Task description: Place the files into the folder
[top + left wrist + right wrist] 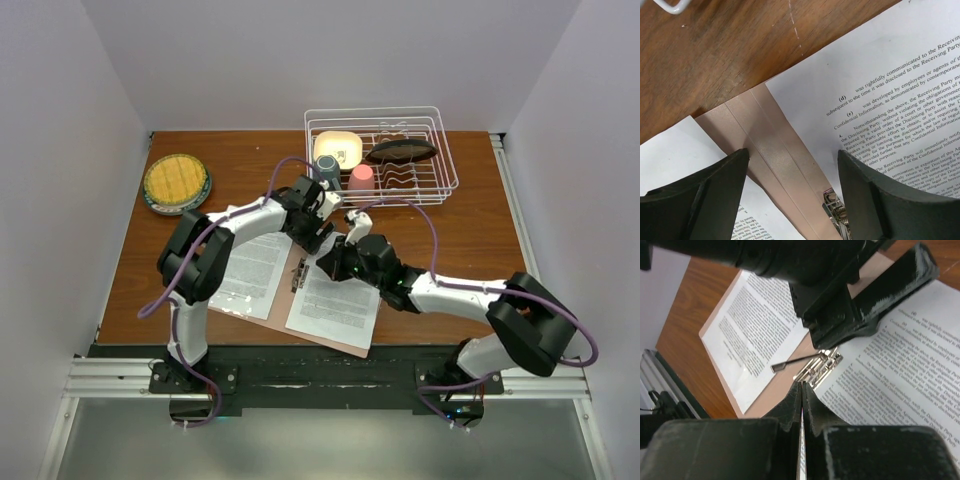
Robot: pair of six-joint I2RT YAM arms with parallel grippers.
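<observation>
Over folder, left pincer spread; right pincer pressed together; files read "Confidential Information".

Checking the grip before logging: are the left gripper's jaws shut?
No, the left gripper stands wide open above the folder, holding nothing.

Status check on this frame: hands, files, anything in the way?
Left hand open above folder spine, right hand shut beside clip. Both files flat on open folder, one per leaf. Nothing blocking.
</observation>
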